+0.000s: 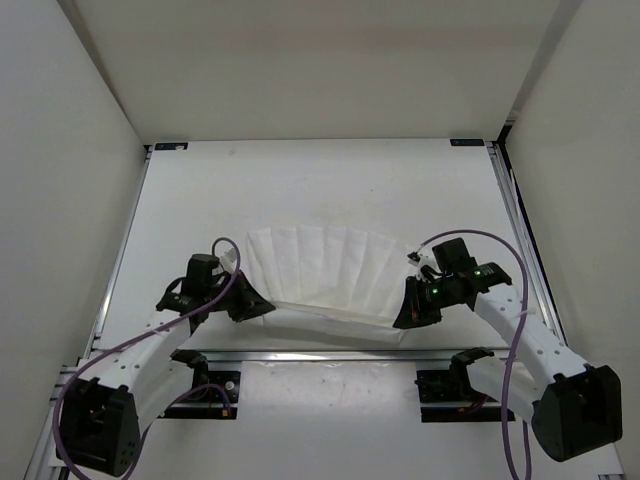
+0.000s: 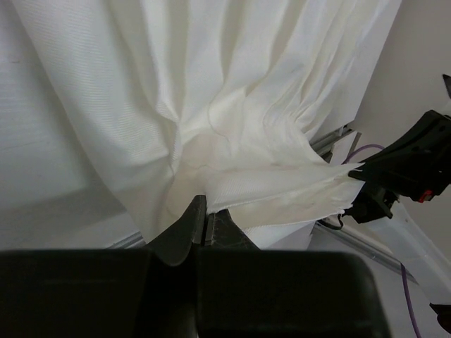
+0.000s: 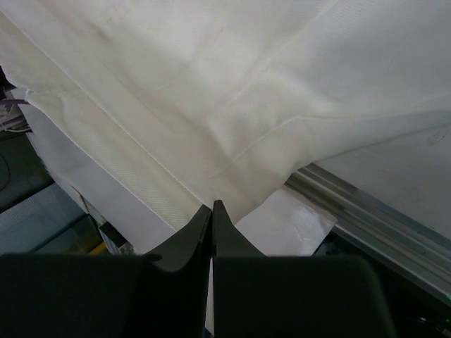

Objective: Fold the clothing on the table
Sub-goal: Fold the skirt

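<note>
The clothing (image 1: pixel 330 272), a thin white garment with fan-like pleats, is spread across the near middle of the table (image 1: pixel 300 180). My left gripper (image 1: pixel 254 305) is shut on its near left corner. My right gripper (image 1: pixel 409 316) is shut on its near right corner. The near edge sags between the two. In the left wrist view the clothing (image 2: pixel 211 105) bunches into creases that run down into the closed left gripper (image 2: pixel 204 213). The right wrist view shows a hemmed edge of the clothing (image 3: pixel 211 84) pinched in the closed right gripper (image 3: pixel 213 208).
A silver rail (image 1: pixel 320 355) runs along the table's near edge just below the garment, and it shows again as the rail (image 3: pixel 366 211) in the right wrist view. White enclosure walls stand on both sides and at the back. The right arm (image 2: pixel 416 162) is visible from the left wrist.
</note>
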Robot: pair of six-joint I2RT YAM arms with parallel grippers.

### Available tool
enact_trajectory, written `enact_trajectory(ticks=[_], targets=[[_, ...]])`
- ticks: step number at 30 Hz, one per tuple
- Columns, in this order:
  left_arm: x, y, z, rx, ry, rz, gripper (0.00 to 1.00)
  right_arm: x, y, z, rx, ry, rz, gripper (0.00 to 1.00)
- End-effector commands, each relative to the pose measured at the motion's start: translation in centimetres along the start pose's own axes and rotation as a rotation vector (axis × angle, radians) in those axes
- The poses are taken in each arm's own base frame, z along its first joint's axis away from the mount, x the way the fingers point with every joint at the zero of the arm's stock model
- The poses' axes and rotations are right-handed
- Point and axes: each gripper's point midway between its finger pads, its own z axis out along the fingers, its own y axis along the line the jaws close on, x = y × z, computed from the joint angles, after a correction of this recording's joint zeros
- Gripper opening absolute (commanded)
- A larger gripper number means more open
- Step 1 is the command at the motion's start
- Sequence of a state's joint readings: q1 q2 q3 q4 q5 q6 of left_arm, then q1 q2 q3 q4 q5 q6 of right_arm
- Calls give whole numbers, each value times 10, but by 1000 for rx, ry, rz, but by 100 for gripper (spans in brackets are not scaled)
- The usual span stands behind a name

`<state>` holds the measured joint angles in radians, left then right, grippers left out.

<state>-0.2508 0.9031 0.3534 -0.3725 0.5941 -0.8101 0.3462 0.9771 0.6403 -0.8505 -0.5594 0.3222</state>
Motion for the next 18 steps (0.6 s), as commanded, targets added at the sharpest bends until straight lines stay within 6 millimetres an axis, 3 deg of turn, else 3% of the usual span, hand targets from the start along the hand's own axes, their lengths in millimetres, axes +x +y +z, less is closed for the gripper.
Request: enact_trajectory(ticks=[1,6,12,13,15,16,18], targets=[[-25,-23,-16,13,-118,46,0,7,4,-14,23,37,6,0],[-47,-36,-18,5,-170,61,0,-15,11,-15,14,-5,-11,0],[-99,-63,-7,-20,-240,139,0,-71,5,-19,49,-89,-18,0],[-102,-55,0,-51,-221,137,0,-81,6,-20,52,-101,-23,0],[-121,-69,1,-46,-248,162,0,-102,9,-26,38,-155,-36,0],[-122,-67,9,-55,-230,155,0,-114,13,-29,33,-178,-45,0],[-146,-79,11,-40,-271,176,0,-129,10,-33,54,-213,-55,0]])
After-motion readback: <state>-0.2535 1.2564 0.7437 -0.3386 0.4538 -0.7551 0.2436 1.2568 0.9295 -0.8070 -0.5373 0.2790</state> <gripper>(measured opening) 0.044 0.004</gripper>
